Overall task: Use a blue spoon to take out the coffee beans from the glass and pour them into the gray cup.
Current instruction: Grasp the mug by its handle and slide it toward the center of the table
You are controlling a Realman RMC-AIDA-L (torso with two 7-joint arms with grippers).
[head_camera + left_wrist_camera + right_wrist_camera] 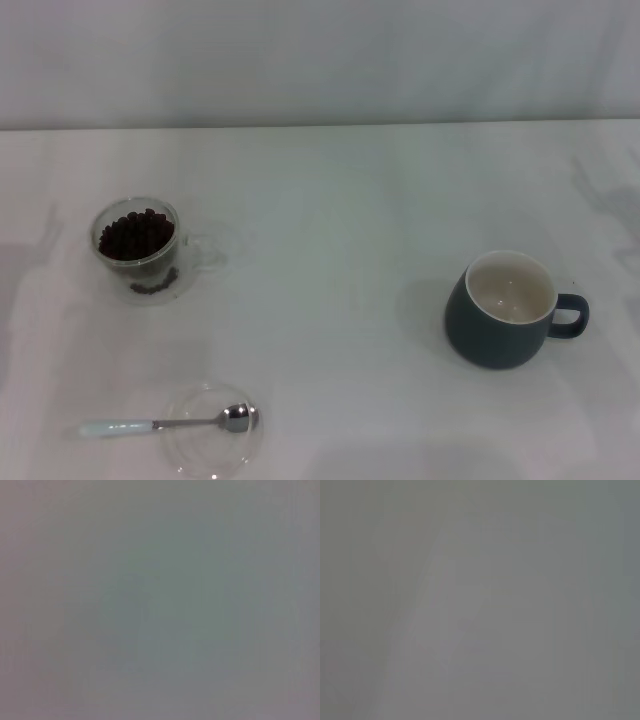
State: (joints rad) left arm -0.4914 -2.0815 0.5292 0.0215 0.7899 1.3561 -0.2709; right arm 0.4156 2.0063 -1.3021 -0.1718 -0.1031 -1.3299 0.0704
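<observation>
The glass (140, 250) stands at the left of the white table, its clear handle to the right, and holds the coffee beans (135, 236). The blue spoon (170, 424) lies at the front left with its metal bowl resting in a flat clear glass dish (210, 444) and its pale handle pointing left. The gray cup (505, 310) stands upright at the right, its cream inside empty, its handle to the right. Neither gripper shows in any view. Both wrist views show only a blank grey surface.
The white table (330, 220) runs back to a pale wall. Faint shadows lie at the table's far left and far right edges.
</observation>
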